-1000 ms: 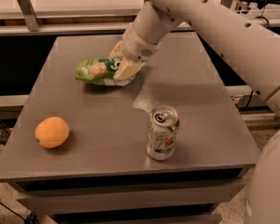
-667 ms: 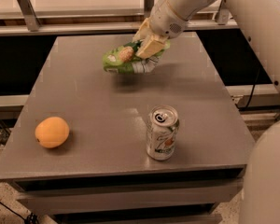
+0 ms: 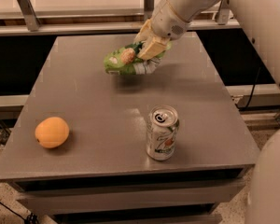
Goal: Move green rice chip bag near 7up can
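The green rice chip bag [image 3: 126, 61] hangs in the air above the far middle of the grey table [image 3: 98, 101], its shadow on the tabletop below it. My gripper [image 3: 148, 45] is shut on the bag's right end, its cream fingers [image 3: 154, 46] pinching the top of the bag. The 7up can [image 3: 162, 132] stands upright near the table's front edge, right of centre, well below and a little to the right of the bag in the camera view. The bag and the can are apart.
A round orange fruit [image 3: 52, 132] lies at the front left of the table. My white arm [image 3: 252, 27] reaches in from the upper right. A rail with metal brackets [image 3: 25, 3] runs behind the table.
My gripper has lifted the bag off the tabletop and carried it to the right. The can and the orange have not moved.
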### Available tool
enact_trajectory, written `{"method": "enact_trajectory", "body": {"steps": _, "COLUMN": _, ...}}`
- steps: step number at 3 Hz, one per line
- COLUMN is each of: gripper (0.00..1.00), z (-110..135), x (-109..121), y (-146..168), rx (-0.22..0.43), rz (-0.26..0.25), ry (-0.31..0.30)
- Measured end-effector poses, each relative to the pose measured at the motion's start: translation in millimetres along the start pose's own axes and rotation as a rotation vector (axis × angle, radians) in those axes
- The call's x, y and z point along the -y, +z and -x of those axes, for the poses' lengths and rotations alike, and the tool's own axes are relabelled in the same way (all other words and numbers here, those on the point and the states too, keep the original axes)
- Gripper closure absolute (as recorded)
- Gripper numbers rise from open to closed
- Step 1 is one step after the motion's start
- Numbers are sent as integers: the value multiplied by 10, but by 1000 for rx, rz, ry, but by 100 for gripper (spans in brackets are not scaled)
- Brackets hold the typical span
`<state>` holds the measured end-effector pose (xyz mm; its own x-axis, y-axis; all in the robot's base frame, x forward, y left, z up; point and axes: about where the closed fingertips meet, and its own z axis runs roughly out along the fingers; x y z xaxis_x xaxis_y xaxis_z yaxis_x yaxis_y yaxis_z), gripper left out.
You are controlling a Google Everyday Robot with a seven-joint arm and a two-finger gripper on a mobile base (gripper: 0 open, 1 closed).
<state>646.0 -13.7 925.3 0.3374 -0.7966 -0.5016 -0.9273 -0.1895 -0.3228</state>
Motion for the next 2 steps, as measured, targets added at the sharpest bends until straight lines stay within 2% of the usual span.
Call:
{"method": "enact_trajectory", "body": {"steps": 1, "gripper": 100, "z": 86, "x": -191, "y": -121, "rx": 28, "rz": -24, "ry": -61}}
{"method": "enact_trajectory", "body": {"steps": 2, "gripper": 100, "z": 249, "x": -506, "y": -251, "rx": 55, "rz": -30, "ry": -142}}
